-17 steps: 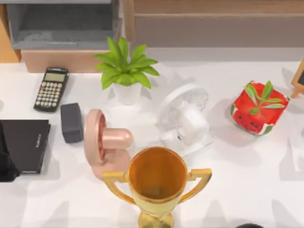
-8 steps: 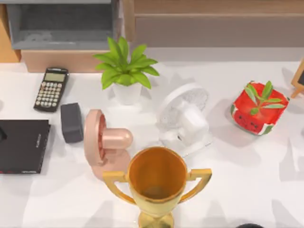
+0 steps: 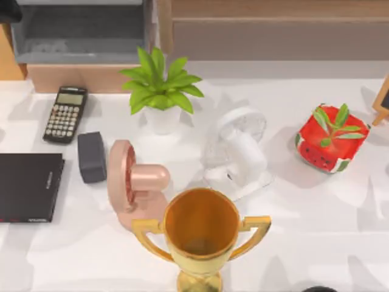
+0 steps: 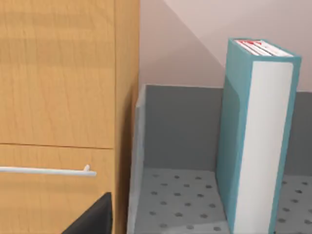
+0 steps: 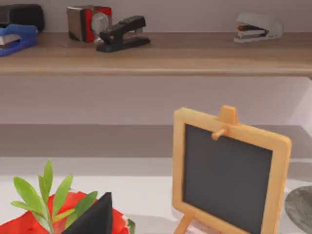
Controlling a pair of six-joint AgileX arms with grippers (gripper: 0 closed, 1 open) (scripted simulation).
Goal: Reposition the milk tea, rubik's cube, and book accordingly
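Note:
The book (image 4: 258, 136), teal-covered with whitish page edges, stands upright inside a grey dotted bin (image 4: 180, 146) in the left wrist view. A dark part of my left gripper (image 4: 92, 219) shows low in that view, apart from the book. From above, my left arm (image 3: 8, 8) is at the far back left corner, over the grey bin (image 3: 79, 33). My right gripper (image 5: 92, 217) hangs near the watermelon pot (image 5: 29, 226), and my right arm (image 3: 319, 289) sits at the table's front edge. The milk tea and rubik's cube are out of view.
On the table are a calculator (image 3: 65, 114), black slab (image 3: 29, 185), grey box (image 3: 92, 156), pink fan (image 3: 135, 182), white fan (image 3: 238, 152), gold trophy (image 3: 200, 234), potted plant (image 3: 159, 91), watermelon pot (image 3: 331, 139) and small chalkboard easel (image 5: 226, 170). A wooden cabinet (image 4: 63, 97) flanks the bin.
My left arm has left the black slab at the table's left edge and moved to the back left corner by the grey bin. Nothing on the table has shifted.

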